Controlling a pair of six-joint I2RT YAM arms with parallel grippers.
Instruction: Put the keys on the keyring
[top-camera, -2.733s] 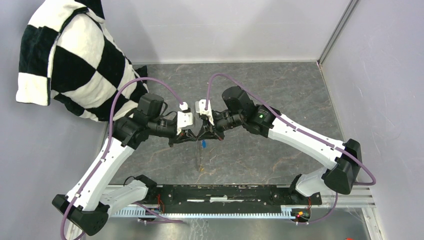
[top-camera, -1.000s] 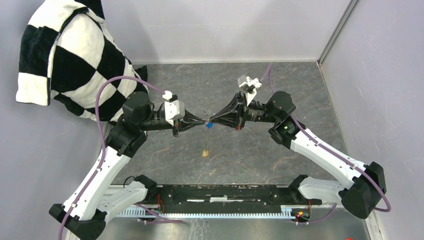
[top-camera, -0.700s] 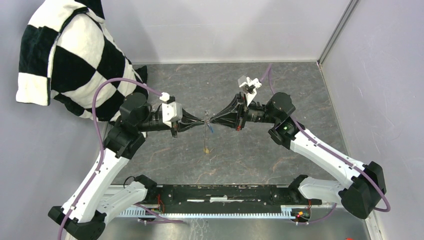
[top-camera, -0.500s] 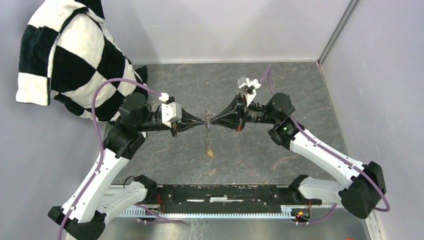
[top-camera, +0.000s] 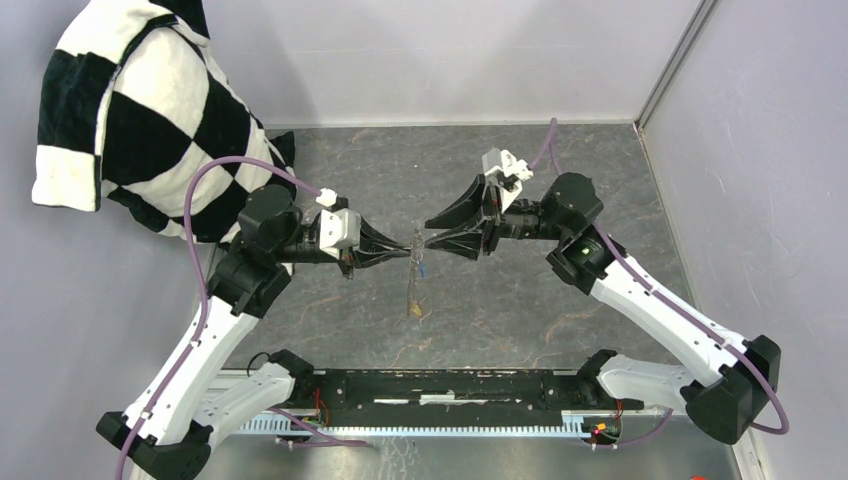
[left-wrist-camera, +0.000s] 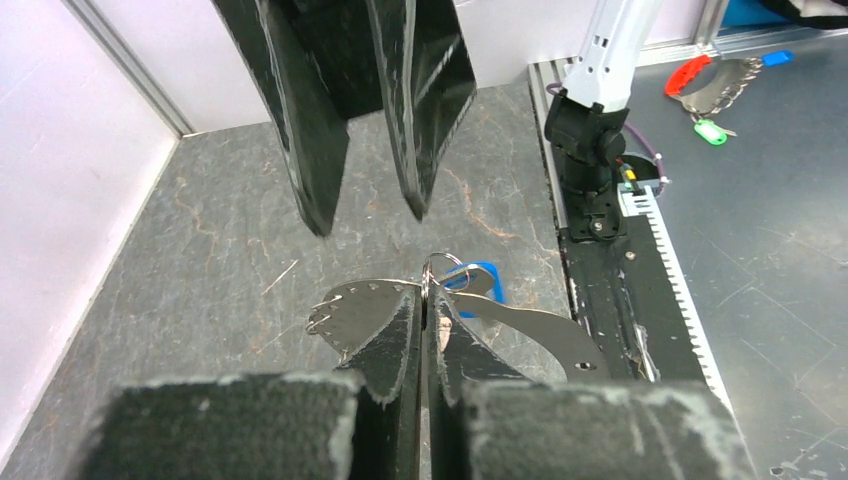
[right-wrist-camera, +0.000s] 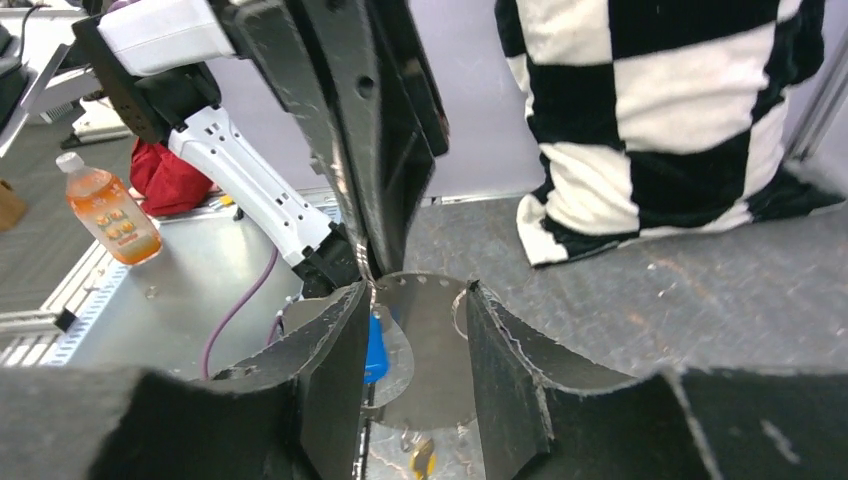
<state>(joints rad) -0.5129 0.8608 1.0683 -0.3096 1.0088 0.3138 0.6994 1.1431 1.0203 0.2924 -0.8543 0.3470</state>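
Observation:
My left gripper (top-camera: 411, 243) is shut on the top edge of the keyring (top-camera: 412, 275) and holds it above the table. In the left wrist view my gripper (left-wrist-camera: 428, 292) pinches a thin wire ring, and the keyring (left-wrist-camera: 355, 305) spreads to both sides as thin grey metal with small holes along its rim. The blue key (top-camera: 424, 264) hangs just below the jaws and also shows in the wrist views (left-wrist-camera: 480, 277) (right-wrist-camera: 376, 350). The yellow key (top-camera: 415, 309) dangles lowest (right-wrist-camera: 422, 460). My right gripper (top-camera: 431, 230) is open and empty, its fingers just to the right of the keyring (right-wrist-camera: 425, 350).
A black-and-white checked cloth (top-camera: 130, 110) hangs over the back left corner. Grey walls close off the back and the right side (top-camera: 760, 150). The arms' mounting rail (top-camera: 450, 385) runs along the near edge. An orange bottle (right-wrist-camera: 105, 210) stands off the table.
My right gripper, shut at the blue key a second ago, has opened and drawn slightly back to the right. The blue key now hangs below my left jaws; the keyring swings a little.

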